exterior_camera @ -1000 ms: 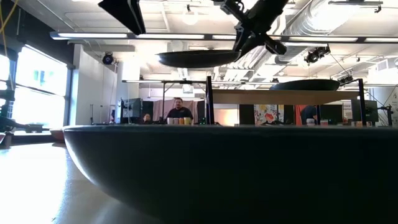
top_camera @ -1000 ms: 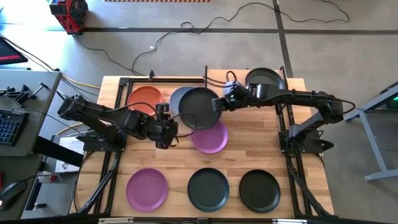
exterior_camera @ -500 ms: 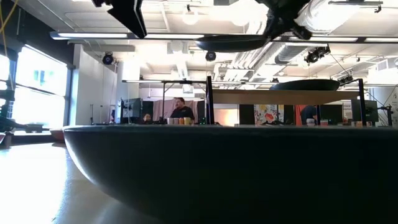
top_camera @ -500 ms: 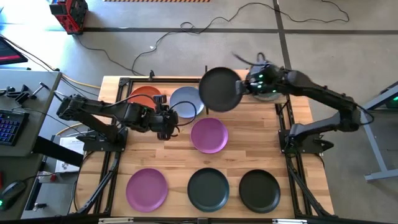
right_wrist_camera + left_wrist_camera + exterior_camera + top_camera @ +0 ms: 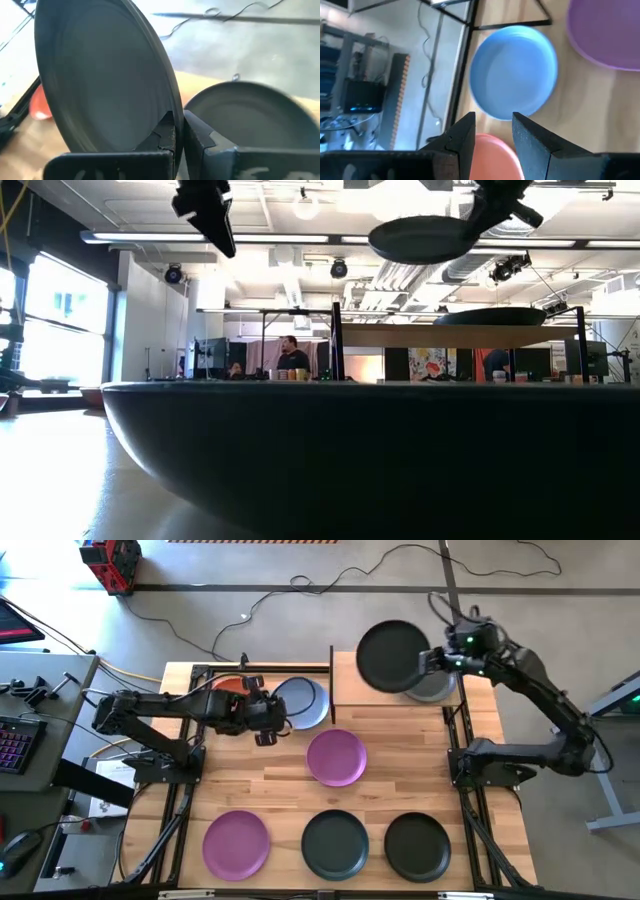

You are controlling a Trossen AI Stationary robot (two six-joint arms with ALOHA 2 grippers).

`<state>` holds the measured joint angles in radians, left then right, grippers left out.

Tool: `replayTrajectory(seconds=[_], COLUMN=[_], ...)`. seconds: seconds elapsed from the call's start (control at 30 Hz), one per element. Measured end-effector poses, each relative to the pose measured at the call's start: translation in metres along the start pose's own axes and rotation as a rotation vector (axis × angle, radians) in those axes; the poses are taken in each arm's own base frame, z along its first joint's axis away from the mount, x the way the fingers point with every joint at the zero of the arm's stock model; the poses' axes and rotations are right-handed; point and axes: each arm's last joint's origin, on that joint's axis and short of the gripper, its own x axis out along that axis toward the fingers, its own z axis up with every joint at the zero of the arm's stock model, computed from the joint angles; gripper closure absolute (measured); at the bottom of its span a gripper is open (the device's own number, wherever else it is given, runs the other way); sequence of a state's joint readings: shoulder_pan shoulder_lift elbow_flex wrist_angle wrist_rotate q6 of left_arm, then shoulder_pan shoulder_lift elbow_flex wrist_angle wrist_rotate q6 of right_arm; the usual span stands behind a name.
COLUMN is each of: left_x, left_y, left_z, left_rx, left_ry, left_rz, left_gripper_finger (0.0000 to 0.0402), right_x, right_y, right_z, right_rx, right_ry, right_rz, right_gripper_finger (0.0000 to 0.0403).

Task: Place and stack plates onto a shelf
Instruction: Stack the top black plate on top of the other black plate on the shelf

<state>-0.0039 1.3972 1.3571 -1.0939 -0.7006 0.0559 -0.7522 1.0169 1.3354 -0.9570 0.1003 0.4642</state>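
My right gripper [image 5: 425, 662] is shut on a dark plate [image 5: 391, 657] and keeps it in the air over the light-wood shelf [image 5: 345, 692] at the table's far edge. A second dark plate [image 5: 438, 690] lies on the shelf, partly under the held one. My left gripper [image 5: 262, 722] hovers open between the orange plate [image 5: 226, 690] and the pale blue plate [image 5: 306, 702], touching neither; the left wrist view shows the pale blue plate [image 5: 514, 70] beyond the fingers. Two purple plates [image 5: 336, 757] [image 5: 236, 843] and two dark plates [image 5: 335, 843] [image 5: 417, 846] lie flat on the table. My right gripper pinches the dark plate's rim [image 5: 169, 109] between its two fingers [image 5: 167, 134], on the plate's side toward the table's right. The fingers come slanting down from the right. The plate [image 5: 423, 238] is lifted clear, close to level, above the shelf and its plate [image 5: 490, 316].
Thin dark posts [image 5: 331, 675] stand at the shelf's corners, one between the shelf and the pale blue plate. A dark plate [image 5: 370, 450] fills the low view's foreground. Bare wood lies between the middle purple plate and the near row. People show in the room behind.
My right gripper has carried the dark plate up and toward the table's far right, from over the pale blue plate to over the shelf; the pale blue plate now shows whole. My left gripper has moved toward the far edge, beside the orange plate.
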Motion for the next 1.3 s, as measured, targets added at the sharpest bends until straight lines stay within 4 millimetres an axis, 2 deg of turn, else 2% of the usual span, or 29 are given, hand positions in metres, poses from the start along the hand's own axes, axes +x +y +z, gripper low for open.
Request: replayTrajectory(seconds=[0.13, 0.27, 0.43, 0.57, 0.77, 1.07, 1.2, 1.3], left_x=[0.007, 0.014, 0.022, 0.028, 0.036, 0.044, 0.047, 0.049], left_y=[0.011, 0.02, 0.031, 0.04, 0.051, 0.064, 0.068, 0.07], left_z=[-0.002, -0.004, -0.007, -0.01, -0.014, -0.02, -0.022, -0.023], left_rx=[-0.031, -0.06, -0.074, -0.07, -0.078, -0.066, -0.086, -0.102], left_ry=[0.031, 0.06, 0.094, 0.126, 0.164, 0.207, 0.214, 0.214], left_rz=[0.066, 0.096, 0.117, 0.138, 0.156, 0.169, 0.137, 0.106], left_gripper_finger=[0.0286, 0.0286, 0.0286, 0.0286, 0.0286, 0.0286, 0.0286, 0.0286], right_x=[-0.002, 0.007, 0.021, 0.023, 0.009, -0.015, -0.017, -0.014], right_y=[-0.016, -0.034, -0.049, -0.053, -0.058, -0.07, -0.075, -0.078], right_z=[0.004, 0.001, -0.009, -0.019, -0.04, -0.09, -0.102, -0.103], right_rx=[0.037, 0.121, 0.235, 0.322, 0.47, 0.714, 0.796, 0.834], right_ry=[-0.031, 0.012, 0.079, 0.109, 0.088, -0.016, -0.085, -0.131], right_rz=[-0.067, -0.098, -0.111, -0.132, -0.13, -0.128, -0.169, -0.205], right_gripper_finger=[0.0403, 0.0403, 0.0403, 0.0403, 0.0403, 0.0403, 0.0403, 0.0403])
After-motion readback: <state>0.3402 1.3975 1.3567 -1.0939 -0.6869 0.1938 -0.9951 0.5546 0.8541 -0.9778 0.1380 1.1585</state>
